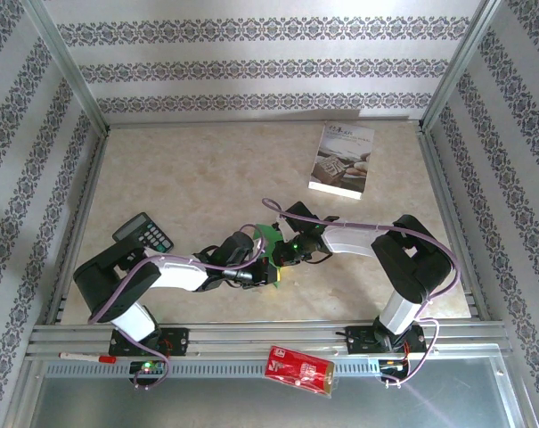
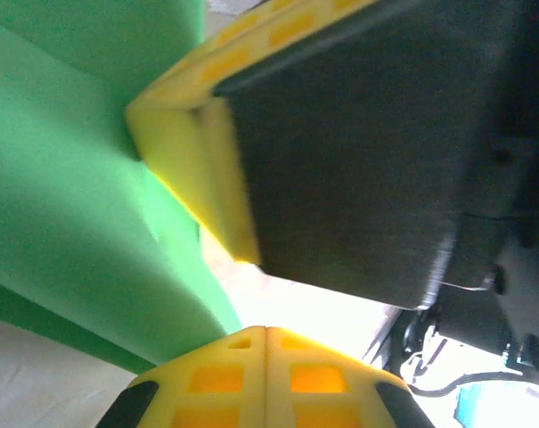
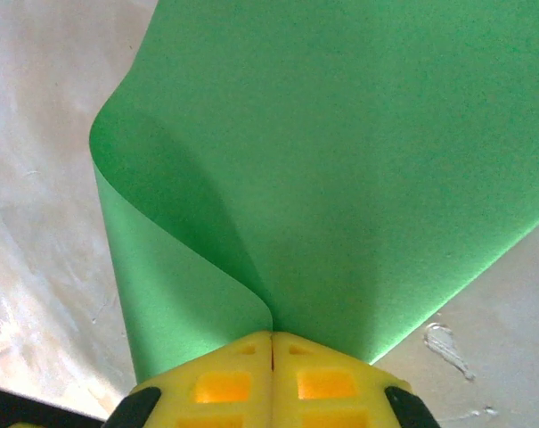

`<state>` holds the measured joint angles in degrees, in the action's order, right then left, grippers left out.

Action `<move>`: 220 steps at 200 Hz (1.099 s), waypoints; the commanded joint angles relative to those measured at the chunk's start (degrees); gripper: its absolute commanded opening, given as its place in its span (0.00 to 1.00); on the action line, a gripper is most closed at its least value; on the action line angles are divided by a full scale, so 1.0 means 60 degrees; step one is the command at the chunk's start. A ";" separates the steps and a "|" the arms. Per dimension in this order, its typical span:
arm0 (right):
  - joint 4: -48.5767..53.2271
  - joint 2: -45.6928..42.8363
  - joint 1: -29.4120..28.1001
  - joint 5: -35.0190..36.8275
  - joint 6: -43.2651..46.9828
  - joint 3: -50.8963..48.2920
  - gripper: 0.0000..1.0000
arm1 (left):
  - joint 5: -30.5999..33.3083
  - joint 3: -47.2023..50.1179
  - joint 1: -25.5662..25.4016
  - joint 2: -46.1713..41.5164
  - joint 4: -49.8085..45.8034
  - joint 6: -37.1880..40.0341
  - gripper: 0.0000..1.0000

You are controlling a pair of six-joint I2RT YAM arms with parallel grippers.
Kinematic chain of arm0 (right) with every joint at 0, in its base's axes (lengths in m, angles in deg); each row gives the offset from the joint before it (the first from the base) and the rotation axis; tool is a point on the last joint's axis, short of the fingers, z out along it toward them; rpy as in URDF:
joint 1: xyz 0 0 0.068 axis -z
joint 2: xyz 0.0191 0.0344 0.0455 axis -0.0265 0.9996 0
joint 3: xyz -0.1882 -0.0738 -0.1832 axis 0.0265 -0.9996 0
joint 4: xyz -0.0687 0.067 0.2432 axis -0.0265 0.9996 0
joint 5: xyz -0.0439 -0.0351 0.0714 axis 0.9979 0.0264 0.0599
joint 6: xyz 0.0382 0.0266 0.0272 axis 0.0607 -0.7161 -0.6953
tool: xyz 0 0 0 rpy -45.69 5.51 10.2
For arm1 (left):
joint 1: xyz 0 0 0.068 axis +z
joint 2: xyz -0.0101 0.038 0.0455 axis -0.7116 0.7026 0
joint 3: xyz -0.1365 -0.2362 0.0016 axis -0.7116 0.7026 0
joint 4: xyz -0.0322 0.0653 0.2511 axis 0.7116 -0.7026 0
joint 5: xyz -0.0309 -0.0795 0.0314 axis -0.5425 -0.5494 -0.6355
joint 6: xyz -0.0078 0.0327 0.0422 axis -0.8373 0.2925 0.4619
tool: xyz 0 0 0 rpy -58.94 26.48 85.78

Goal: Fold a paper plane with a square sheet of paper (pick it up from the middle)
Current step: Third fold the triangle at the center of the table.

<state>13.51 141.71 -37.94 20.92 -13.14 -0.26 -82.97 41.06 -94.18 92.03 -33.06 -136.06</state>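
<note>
Both arms reach in to the middle of the worktop point(image 1: 207, 169), and their wrists meet just in front of the bases. The right hand point(image 3: 271, 335) has its yellow fingers pressed tight together on the sheet point(image 3: 340, 160), pinching it at the near edge. From that pinch the green paper fans up and away. Its left side curls over into a soft roll, and its right side runs out flat to a straight edge above the marbled surface.

The left hand point(image 2: 267, 332) is pressed together too, with no gap between the tips. The sheet comes down right beside them on the left, but I cannot tell whether they have caught any paper. One yellow finger point(image 2: 189, 152) of the right hand sits close above, pushed against the green.

From the top view, the sheet shows as a small green patch between the two wrists. A calculator point(image 1: 142, 234) lies by the left arm, and a booklet point(image 1: 342, 160) sits well apart at the back, right of centre. A red packet point(image 1: 300, 370) and a pen point(image 1: 82, 358) rest on the front rail.
</note>
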 commanded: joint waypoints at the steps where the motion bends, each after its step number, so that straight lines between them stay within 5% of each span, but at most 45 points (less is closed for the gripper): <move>1: 0.0697 0.0593 -0.0007 0.0554 -0.0127 -0.0302 0.02 | -0.0043 0.0092 -0.0140 0.0252 0.0490 -0.0086 0.01; 148: 0.0807 0.0682 -0.0017 0.0677 -0.0116 -0.0324 0.02 | -0.0492 0.0233 -0.0384 0.0999 0.0332 -0.0016 0.01; 220: 0.0879 0.0687 -0.0025 0.0776 -0.0185 -0.0359 0.01 | -0.0346 -0.0142 -0.0835 0.0583 -0.1581 0.0859 0.01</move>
<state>13.59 141.88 -37.97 20.92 -13.30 -0.18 -82.89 40.45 -96.46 95.28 -33.43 -133.79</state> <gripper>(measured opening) 0.042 0.045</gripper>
